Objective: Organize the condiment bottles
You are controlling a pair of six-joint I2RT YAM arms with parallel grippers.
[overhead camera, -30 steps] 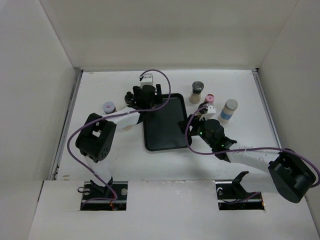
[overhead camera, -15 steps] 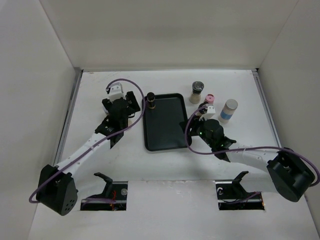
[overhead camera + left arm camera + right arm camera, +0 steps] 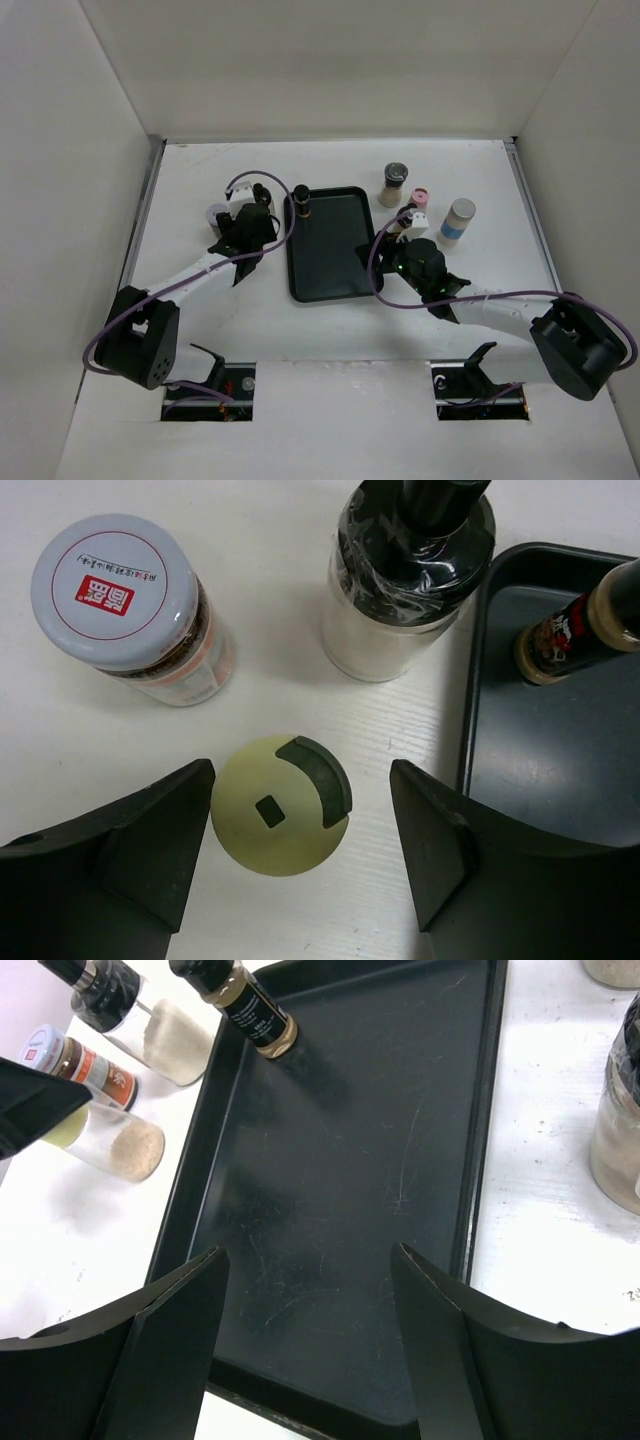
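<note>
A black tray (image 3: 330,250) lies mid-table with one dark brown bottle (image 3: 301,203) upright in its far left corner. My left gripper (image 3: 243,240) is open, left of the tray. In the left wrist view it (image 3: 300,785) straddles a yellow-capped bottle (image 3: 280,805) from above without touching, next to a grey-lidded jar (image 3: 115,590) and a black-capped bottle (image 3: 410,570). My right gripper (image 3: 383,255) is open and empty over the tray's near right part (image 3: 308,1255). Four bottles stand right of the tray: two black-capped (image 3: 396,185), one pink-capped (image 3: 420,200), one cream-capped (image 3: 459,220).
White walls close in the table on the left, back and right. The tray's raised rim (image 3: 470,730) runs just right of my left fingers. In the right wrist view a clear bottle (image 3: 615,1130) stands just beyond the tray's right rim.
My left gripper has left the dark brown bottle standing in the tray's far corner and moved left, now over the yellow-capped bottle. The right arm has barely moved.
</note>
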